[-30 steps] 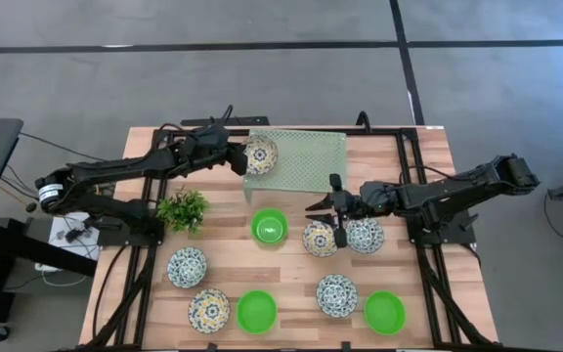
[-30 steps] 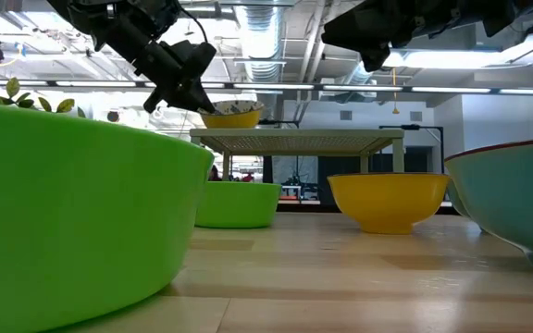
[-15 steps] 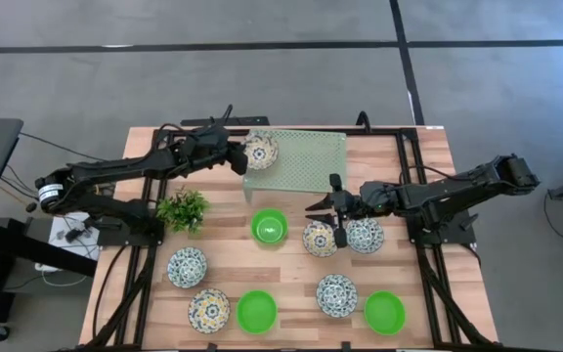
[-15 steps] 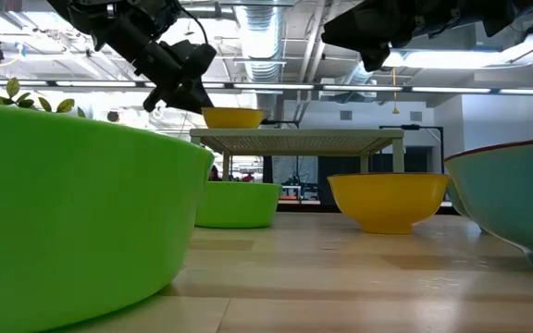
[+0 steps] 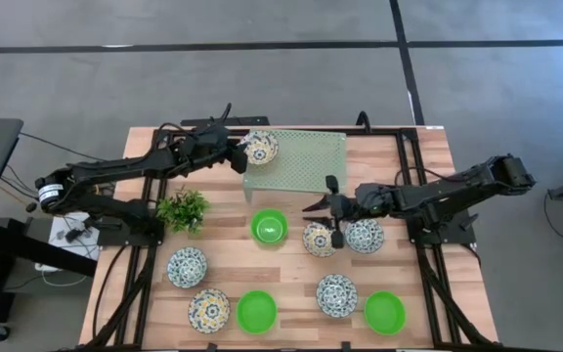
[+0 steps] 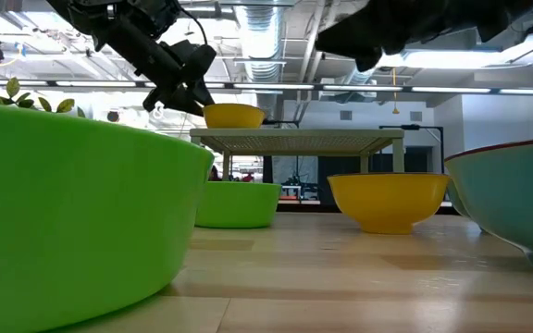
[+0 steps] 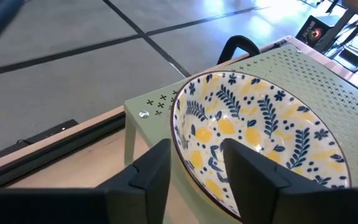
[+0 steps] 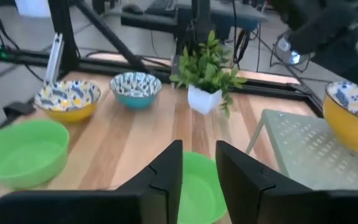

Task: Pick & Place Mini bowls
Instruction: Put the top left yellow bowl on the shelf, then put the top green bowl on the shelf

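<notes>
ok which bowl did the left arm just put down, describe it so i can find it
Find the pale green perforated rack at the table's far edge. On its corner nearest the left end effector sits one bowl, white inside with blue leaves and yellow blotches, yellow outside. It is the only bowl raised on the rack; the others sit on the wood.

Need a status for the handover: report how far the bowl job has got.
Done: one yellow floral bowl sits on the pale green rack. In hand: left gripper open at that bowl's rim; right gripper over another floral bowl. Left: eight bowls on the table.
</notes>
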Controlling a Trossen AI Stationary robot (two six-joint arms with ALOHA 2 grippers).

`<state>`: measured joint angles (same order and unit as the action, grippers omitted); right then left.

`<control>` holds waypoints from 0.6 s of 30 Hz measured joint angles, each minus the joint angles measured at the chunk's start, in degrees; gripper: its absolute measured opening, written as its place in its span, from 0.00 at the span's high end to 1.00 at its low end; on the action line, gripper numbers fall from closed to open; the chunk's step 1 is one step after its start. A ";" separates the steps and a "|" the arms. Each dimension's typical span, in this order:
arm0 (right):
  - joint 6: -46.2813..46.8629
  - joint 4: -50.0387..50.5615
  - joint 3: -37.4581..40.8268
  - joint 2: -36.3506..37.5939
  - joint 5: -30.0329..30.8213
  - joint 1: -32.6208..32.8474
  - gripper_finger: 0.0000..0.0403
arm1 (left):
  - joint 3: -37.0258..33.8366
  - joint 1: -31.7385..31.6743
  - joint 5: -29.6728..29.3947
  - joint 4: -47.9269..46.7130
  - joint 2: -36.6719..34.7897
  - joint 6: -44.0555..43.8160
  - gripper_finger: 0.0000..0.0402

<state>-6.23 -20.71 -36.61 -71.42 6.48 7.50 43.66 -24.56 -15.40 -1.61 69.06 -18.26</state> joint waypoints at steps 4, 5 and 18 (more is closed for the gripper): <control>-1.72 -0.53 -1.17 -4.38 -0.01 -0.05 0.68 | -0.02 0.28 0.63 -0.11 -0.69 2.88 0.59; -1.78 -0.34 -1.82 -5.48 0.00 -0.05 0.66 | -0.02 0.65 0.69 -0.03 -1.23 3.71 0.59; 3.55 16.28 -13.52 -11.41 0.00 3.09 0.48 | -0.50 14.28 0.94 -3.74 -15.29 13.18 0.61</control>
<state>-2.68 -4.43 -50.13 -82.83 6.48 10.59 43.16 -10.28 -14.46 -5.34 53.76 -5.08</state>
